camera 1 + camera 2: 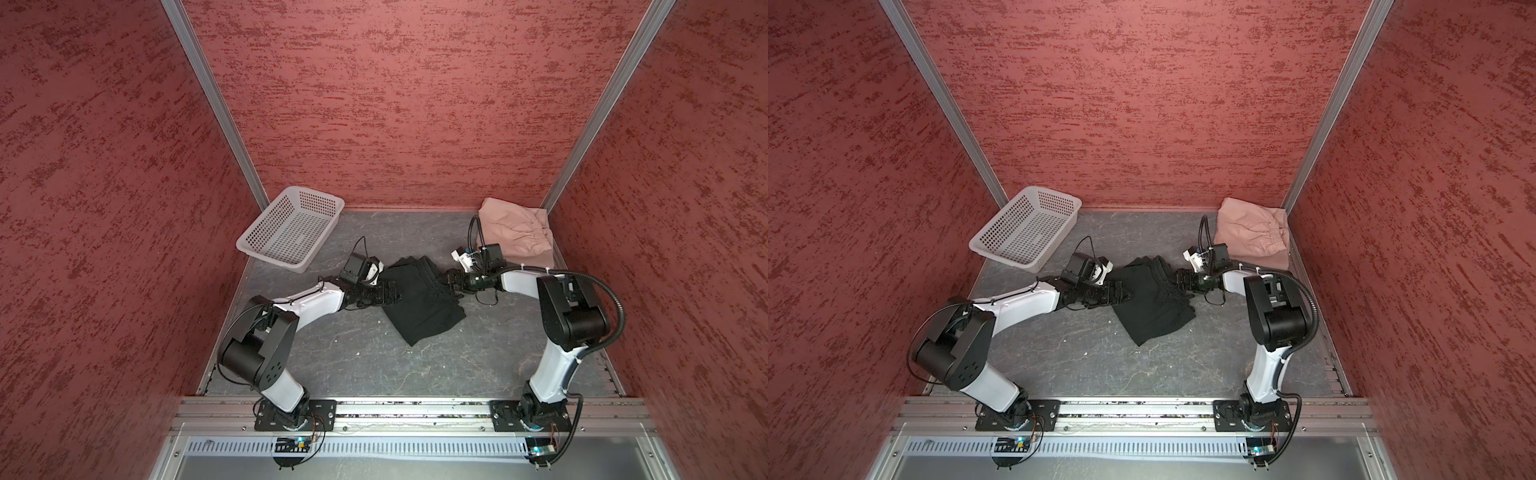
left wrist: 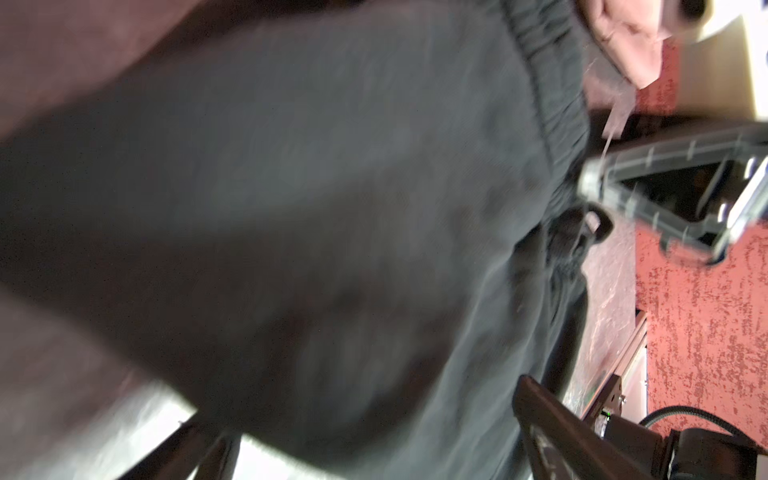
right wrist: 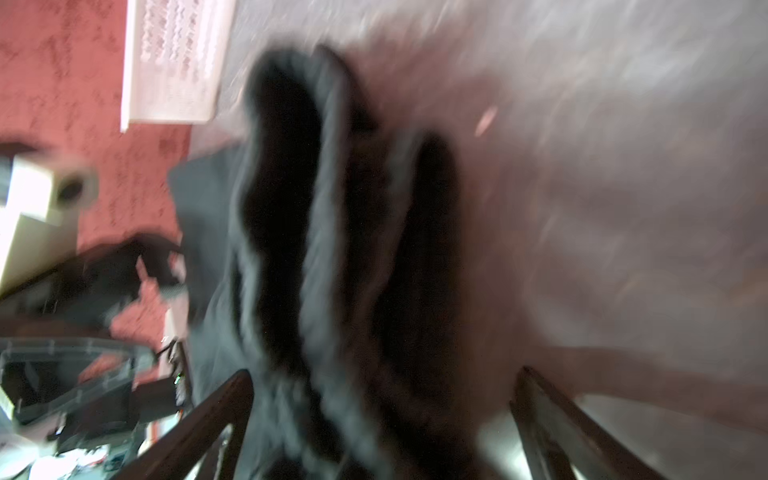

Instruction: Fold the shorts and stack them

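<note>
I take 12 o'clock as the far wall in both top views. The black shorts (image 1: 419, 299) (image 1: 1150, 299) lie near the middle of the grey table (image 1: 357, 374) (image 1: 1084, 374). They are spread fairly flat and turned askew, with one corner pointing to 6 o'clock and the gathered waistband along the 2 o'clock edge.

My left gripper (image 1: 392, 293) (image 1: 1125, 293) sits low at the 9 o'clock edge of that cloth. In the left wrist view its fingers (image 2: 540, 415) stand wide apart, with the black shorts (image 2: 332, 228) filling the gap ahead of them. I see no pinch.

My right gripper (image 1: 451, 278) (image 1: 1179, 278) is at the waistband, on the 3 o'clock side. The right wrist view is blurred, but its fingers (image 3: 232, 395) are plainly spread too, and the rumpled black shorts (image 3: 332, 249) lie between and beyond them, unclamped.

The pink shorts (image 1: 515, 228) (image 1: 1254, 232) sit as a folded bundle in the 1 o'clock corner, against the walls and well apart from the black pair. Nothing is stacked on them.

The white basket (image 1: 286, 237) (image 1: 1021, 232) rests at 10 o'clock, tilted against the left wall.
</note>
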Controlling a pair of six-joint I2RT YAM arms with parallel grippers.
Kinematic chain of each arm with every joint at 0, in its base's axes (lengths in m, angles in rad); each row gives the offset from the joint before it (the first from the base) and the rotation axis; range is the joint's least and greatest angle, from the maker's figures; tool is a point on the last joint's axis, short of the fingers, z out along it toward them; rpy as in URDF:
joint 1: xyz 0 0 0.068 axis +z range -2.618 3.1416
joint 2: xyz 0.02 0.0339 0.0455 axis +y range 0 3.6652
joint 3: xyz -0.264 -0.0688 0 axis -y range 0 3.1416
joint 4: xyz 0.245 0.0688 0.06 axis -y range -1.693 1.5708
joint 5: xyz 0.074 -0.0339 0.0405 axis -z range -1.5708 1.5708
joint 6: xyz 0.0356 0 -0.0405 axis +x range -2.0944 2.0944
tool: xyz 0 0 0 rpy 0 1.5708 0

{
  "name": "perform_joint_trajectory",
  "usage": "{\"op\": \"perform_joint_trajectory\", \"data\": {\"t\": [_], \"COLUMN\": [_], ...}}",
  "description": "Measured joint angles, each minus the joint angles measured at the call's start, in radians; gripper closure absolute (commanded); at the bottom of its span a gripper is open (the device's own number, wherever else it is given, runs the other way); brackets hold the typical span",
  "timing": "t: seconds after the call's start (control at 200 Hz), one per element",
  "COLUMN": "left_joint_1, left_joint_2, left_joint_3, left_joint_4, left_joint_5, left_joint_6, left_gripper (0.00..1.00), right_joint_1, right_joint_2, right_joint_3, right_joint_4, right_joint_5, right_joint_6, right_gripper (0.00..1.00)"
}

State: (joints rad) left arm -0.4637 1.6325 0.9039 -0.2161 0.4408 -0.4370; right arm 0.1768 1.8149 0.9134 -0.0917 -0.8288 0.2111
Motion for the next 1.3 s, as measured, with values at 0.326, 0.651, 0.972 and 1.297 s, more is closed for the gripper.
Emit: {"op": "perform_joint_trajectory", "data": {"t": [0.326, 0.651, 0.972, 1.297], "left_joint_1": [0.066, 0.092, -0.119, -0.113], "left_joint_2": [0.101, 0.031, -0.138, 0.050], "left_joint_3": [0.136, 0.173, 0.170, 0.046], "left_joint_4": [-0.048, -0.200, -0.183, -0.113], "left_joint_5": [0.031, -0.002, -0.031, -0.056], "left_joint_6": [0.077, 0.120, 0.046, 0.023], "left_gripper": [0.01, 0.00, 0.90, 1.00], "right_joint_1": [0.123, 0.094, 0.087, 0.082], "right_joint_2": [-0.296, -0.314, -0.193, -0.142], "right_joint_3": [-0.275, -0.311, -0.225, -0.180], "right_joint_4": [-0.019, 0.061, 0.095, 0.076], "right_joint_5": [0.092, 0.143, 0.074, 0.032], "right_joint_6": [0.184, 0.314, 0.339, 0.325], "right_gripper": [0.01, 0.01, 0.01, 0.01]}}
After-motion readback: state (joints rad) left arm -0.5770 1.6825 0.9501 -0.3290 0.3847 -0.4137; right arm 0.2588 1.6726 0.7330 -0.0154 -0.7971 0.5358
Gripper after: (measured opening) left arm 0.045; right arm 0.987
